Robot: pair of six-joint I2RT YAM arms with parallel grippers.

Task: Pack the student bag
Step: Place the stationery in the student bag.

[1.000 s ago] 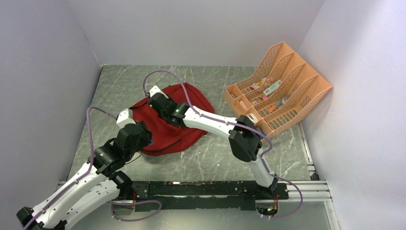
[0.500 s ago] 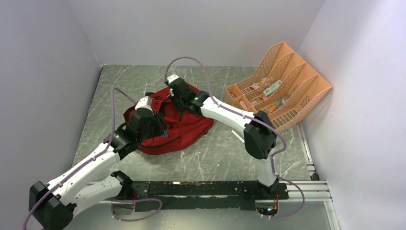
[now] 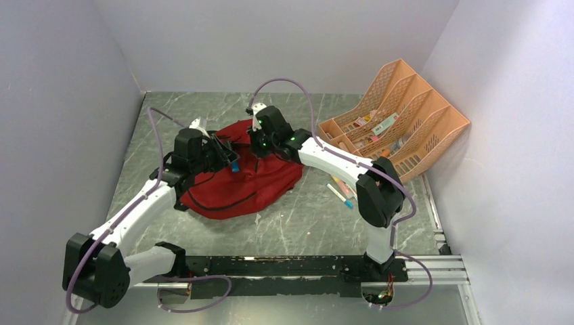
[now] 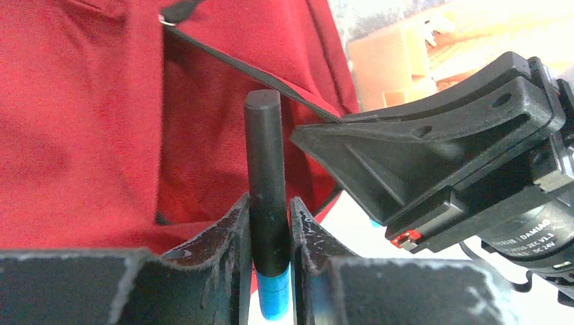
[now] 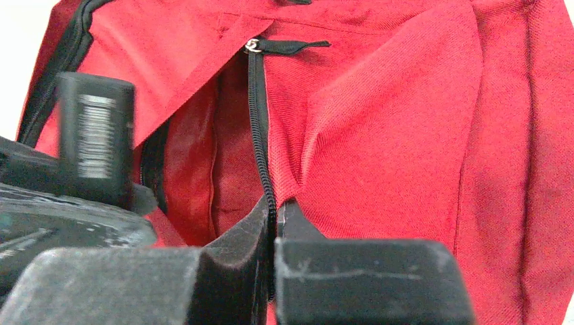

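The student bag (image 3: 260, 183), dark red with black zippers, lies flat at the table's middle. My left gripper (image 3: 227, 157) hovers over its left part, shut on a black marker (image 4: 265, 169) with a blue end; the marker sticks out forward between the jaws (image 4: 269, 217). My right gripper (image 3: 256, 147) is at the bag's far edge, shut on the black zipper edge (image 5: 258, 115) of the bag's opening (image 5: 274, 215). The zipper runs away from the jaws to a pull tab. The marker's labelled barrel (image 5: 95, 139) shows at the left of the right wrist view, beside the opening.
A peach mesh desk organiser (image 3: 433, 132) with several small items stands at the back right against the wall. A few pens (image 3: 342, 191) lie on the marble table right of the bag. Walls close in the left, back and right sides.
My left arm carried the marker away from me and over the bag's left part. My right gripper shifted toward the bag's far edge and shut on the zipper edge.
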